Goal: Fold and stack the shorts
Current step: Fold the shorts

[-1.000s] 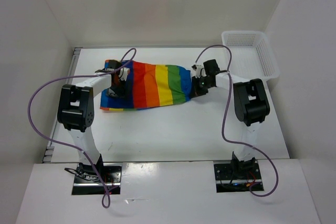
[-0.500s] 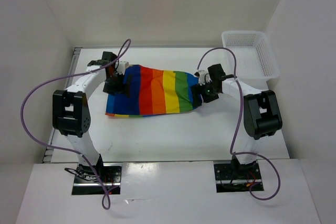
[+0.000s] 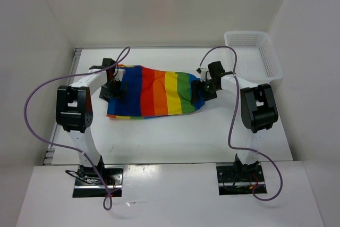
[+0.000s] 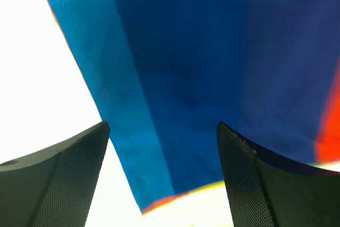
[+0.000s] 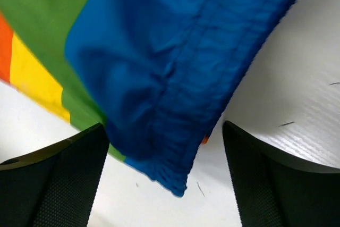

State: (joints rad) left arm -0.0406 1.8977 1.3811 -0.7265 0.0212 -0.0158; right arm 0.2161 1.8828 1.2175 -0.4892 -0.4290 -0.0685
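The rainbow-striped shorts (image 3: 156,92) lie spread flat in the middle of the table, navy end to the left and blue end to the right. At their left edge my left gripper (image 3: 113,90) stands open. Its wrist view shows a navy and blue corner (image 4: 159,104) lying between the wide-apart fingers (image 4: 58,184), and neither finger touches the cloth. My right gripper (image 3: 204,87) stands open at the right edge. There the blue hemmed corner (image 5: 175,78) lies loose on the table between the fingers (image 5: 281,184).
A white mesh basket (image 3: 271,57) stands at the back right corner of the table (image 3: 175,136). White walls close in the table at the back and both sides. Purple cables loop over both arms.
The right gripper has opened and let go of the blue end. The left gripper has widened and drawn back to the left edge. The shorts have settled flatter, shifted slightly right.
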